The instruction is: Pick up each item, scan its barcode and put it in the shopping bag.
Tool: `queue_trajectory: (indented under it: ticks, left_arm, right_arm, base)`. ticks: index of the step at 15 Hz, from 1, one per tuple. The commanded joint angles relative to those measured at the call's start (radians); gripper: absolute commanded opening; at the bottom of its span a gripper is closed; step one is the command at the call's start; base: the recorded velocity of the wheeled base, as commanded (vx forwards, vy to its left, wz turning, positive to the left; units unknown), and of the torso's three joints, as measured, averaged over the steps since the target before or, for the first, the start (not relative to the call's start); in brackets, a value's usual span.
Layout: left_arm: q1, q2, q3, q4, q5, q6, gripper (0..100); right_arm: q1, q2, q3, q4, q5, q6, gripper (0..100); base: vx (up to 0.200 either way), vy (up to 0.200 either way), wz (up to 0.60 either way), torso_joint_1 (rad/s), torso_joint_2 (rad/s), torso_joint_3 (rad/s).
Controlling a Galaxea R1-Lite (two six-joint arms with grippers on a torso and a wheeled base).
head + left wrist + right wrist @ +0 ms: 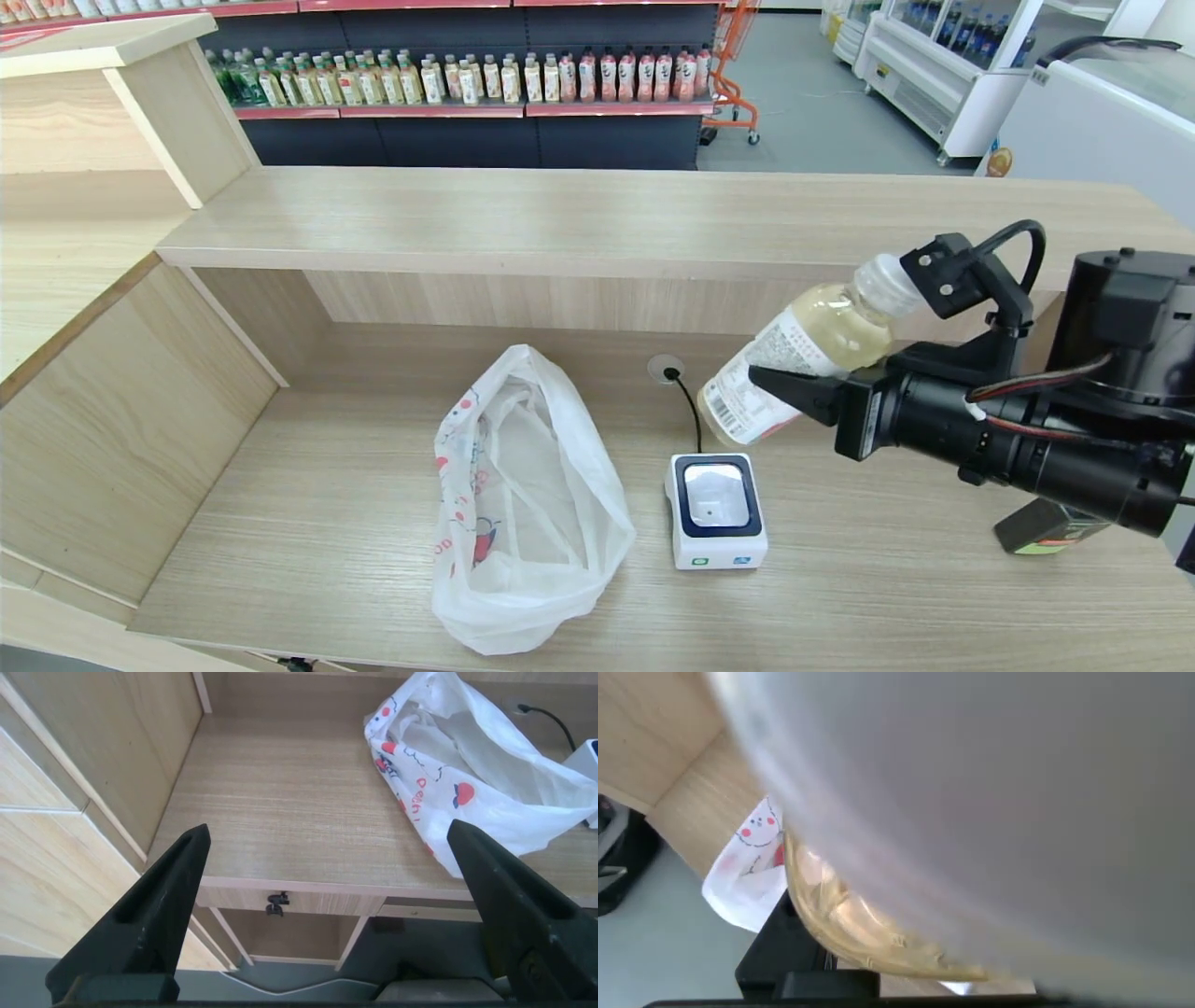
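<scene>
Right gripper [789, 378]: clamped around the bottle [812, 345] at mid-body.
Bottle: tilted, cap uppermost, in the air beside the scanner [715, 509], base toward it.
Left gripper [329, 835]: jaws spread, holding nothing, near bag [476, 765].

- Bright, even overhead light; soft shadows on the desk [280, 523].
- Pale glare on the scanner [716, 511] window.
- The bottle [842, 917] is blurred in the right wrist view.

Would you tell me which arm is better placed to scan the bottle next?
Right. The right tool already grips the bottle, tilted in the air close to the scanner; the left tool is open and empty near the counter edge.
</scene>
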Motion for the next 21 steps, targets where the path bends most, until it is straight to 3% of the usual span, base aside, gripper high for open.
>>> queue_trajectory:
  ticks: [1,6,13,18,21]
  left_arm:
    - [0.0,0.0,0.0,0.0,0.0,0.001,100]
    - [0.0,0.0,0.0,0.0,0.0,0.001,100]
    - [0.0,0.0,0.0,0.0,0.0,0.003,100]
    - [0.0,0.0,0.0,0.0,0.0,0.006,100]
    - [0.0,0.0,0.0,0.0,0.0,0.006,100]
  right_arm:
    - [0.037,0.031,0.0,-0.002,0.003,0.027,0]
    - [0.091,0.098,0.001,-0.004,0.003,0.082,0]
    - [0.085,0.29,0.026,-0.154,0.053,0.205,0]
    - [0.089,0.505,0.121,-0.495,0.144,0.215,0]
    - [0.086,0.575,0.158,-0.584,0.154,0.162,0]
  base:
    - [0.0,0.2,0.0,-0.002,0.0,-0.002]
    - [0.0,0.2,0.0,0.005,0.01,0.004]
    - [0.0,0.0,0.0,0.0,0.0,0.0]
    - [0.0,0.0,0.0,0.0,0.0,0.0]
    - [0.0,0.0,0.0,0.0,0.0,0.0]
